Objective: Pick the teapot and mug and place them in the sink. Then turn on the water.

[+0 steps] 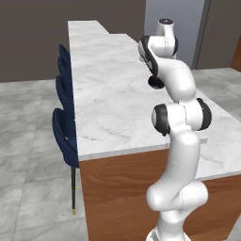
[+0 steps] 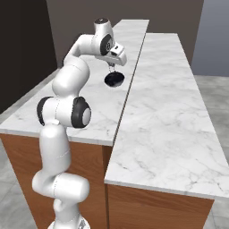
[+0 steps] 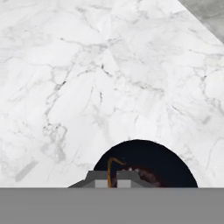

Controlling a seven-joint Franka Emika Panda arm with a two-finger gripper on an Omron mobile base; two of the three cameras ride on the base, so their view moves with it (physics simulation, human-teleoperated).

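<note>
Marble countertop (image 2: 147, 112) stretches below the gripper (image 2: 112, 67), which hangs clenched on the thin top handle of a dark rounded vessel, apparently the teapot (image 2: 114, 79), lifted clear of the stone. In the hand view the teapot (image 3: 146, 164) sits directly under the closed fingertips (image 3: 124, 176). Arm reaches high and forward, wrist pointing down; I judge a carry to the sink comes next.

One white marble-topped table with wooden sides (image 1: 108, 94) in two levels. Four dark blue chairs (image 1: 64, 134) stand in a row along its edge. One dark rounded pot-like object (image 2: 114, 79) hangs under one gripper (image 2: 112, 67) of one white arm (image 2: 67, 85).
</note>
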